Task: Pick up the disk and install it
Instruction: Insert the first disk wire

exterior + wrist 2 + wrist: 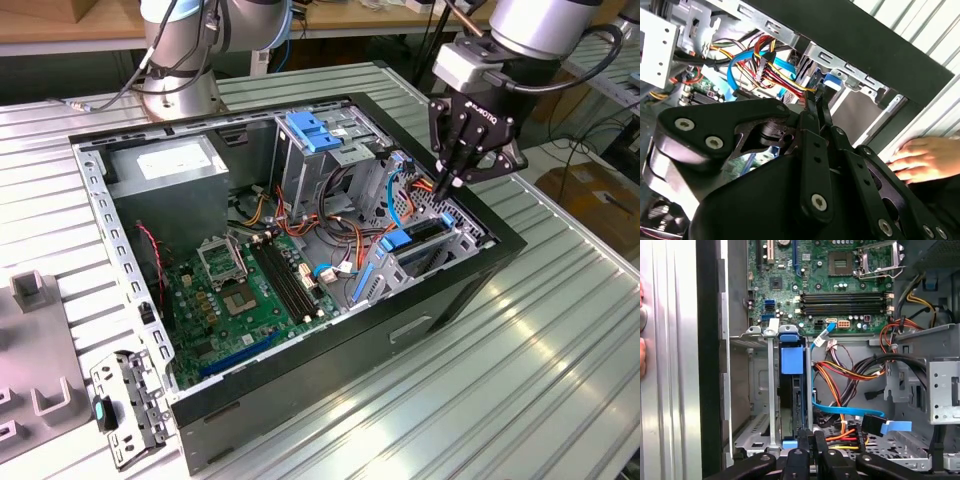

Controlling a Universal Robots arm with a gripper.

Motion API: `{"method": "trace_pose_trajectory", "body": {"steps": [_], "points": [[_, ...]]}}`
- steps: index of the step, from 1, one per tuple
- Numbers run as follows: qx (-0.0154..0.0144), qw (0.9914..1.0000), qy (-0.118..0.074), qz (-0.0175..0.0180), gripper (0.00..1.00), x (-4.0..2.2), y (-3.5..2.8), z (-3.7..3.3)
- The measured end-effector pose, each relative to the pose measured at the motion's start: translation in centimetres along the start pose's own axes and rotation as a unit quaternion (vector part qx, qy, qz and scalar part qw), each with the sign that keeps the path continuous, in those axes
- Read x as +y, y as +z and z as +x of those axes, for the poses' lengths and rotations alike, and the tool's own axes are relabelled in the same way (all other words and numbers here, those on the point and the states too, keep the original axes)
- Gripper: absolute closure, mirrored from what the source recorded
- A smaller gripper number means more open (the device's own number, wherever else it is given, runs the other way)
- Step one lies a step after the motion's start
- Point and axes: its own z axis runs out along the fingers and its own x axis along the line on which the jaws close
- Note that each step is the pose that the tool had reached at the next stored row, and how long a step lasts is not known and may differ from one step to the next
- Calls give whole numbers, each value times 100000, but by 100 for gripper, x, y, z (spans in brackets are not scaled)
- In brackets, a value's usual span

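Observation:
The disk stands on edge in the lower drive bay of the open computer case, with a blue tab at one end and a blue rail along its side. My gripper hovers just above that bay, near the case's edge on the exterior view's right. Its fingertips are almost closed, most likely on something thin, right beside the disk's near end. In the second wrist view the gripper points into the bay beside a bundle of coloured cables.
A person's hand rests on the metal table top beside the case, close to my gripper. Inside the case are the motherboard, a grey power-supply box, a metal drive cage with a blue bracket and loose blue cables.

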Motion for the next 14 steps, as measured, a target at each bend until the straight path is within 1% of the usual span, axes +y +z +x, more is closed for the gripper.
{"method": "trace_pose_trajectory", "body": {"steps": [2, 4, 6, 7, 9, 10, 14], "points": [[-18, 99984, 1776, -71, 84, 0, 1, 0], [-35, 99942, 3414, -136, 84, 0, 3, 0], [-61, 99829, 5837, -234, 84, 0, 7, 0], [-76, 99746, 7118, -285, 84, 0, 9, 0], [-96, 99632, 8558, -342, 84, 0, 11, 0], [-102, 99610, 8812, -356, 84, 0, 11, 0], [-100, 99608, 8840, -356, 84, 0, 11, 0]]}}
